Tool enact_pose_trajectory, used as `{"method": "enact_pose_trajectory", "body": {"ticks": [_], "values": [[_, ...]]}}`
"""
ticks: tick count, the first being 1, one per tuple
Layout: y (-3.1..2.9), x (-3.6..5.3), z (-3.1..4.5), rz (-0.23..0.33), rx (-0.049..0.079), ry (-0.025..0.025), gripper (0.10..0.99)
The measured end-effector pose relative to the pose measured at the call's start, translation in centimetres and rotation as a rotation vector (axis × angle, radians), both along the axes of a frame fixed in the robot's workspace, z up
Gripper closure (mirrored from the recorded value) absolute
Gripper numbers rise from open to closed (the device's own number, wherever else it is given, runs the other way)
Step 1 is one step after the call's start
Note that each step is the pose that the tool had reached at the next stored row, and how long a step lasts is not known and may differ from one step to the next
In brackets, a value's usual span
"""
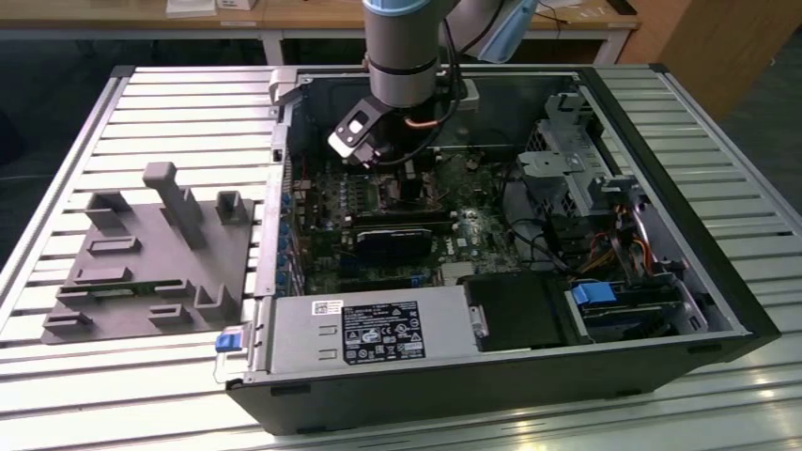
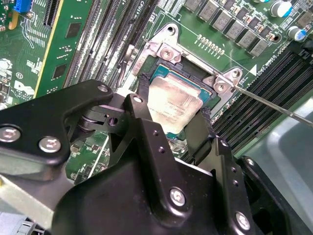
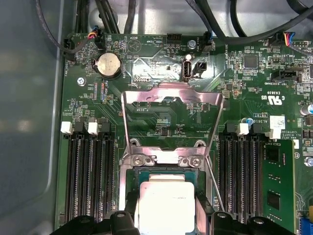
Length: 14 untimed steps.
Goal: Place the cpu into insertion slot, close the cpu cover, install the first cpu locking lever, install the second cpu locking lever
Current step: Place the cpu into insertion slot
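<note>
One slatted metal table, and on it one open computer case lying on its side. One robot arm comes straight down into the case. Just beside the case, on the exterior view's left, sits one grey fixture plate with several upright posts. Along the case's near edge there's one silver power supply.

Down on the one green motherboard, two banks of long black memory slots flank the socket area, one to each side. The cpu cover, a single silvery frame, is swung open and tipped back off the socket, the board showing through its window. Two screws pin its hinge bracket.

Now the insertion slot: one square socket, dark edges showing around the chip. The cpu, one grey metal square, is right over that slot and level with it; whether it's fully seated, can't tell.

The gripper has its two black fingers drawn in narrow, one against each opposite side of the cpu, pinching it.

One thin locking lever angles free past the socket's corner, unlatched. One round coin battery sits beyond the cover.
</note>
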State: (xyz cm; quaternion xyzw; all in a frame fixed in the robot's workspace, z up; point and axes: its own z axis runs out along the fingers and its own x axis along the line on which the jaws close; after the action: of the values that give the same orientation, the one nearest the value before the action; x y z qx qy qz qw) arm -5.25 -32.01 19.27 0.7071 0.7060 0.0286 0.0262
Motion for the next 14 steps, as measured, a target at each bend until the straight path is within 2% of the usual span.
{"method": "enact_pose_trajectory", "body": {"ticks": [6,7,14], "values": [[0.00,0.00,-0.02,0.000,0.000,-0.0002,0.537],[0.00,0.00,-0.02,0.000,0.000,-0.0002,0.475],[0.01,0.00,0.00,0.000,0.000,-0.0002,0.475]]}}
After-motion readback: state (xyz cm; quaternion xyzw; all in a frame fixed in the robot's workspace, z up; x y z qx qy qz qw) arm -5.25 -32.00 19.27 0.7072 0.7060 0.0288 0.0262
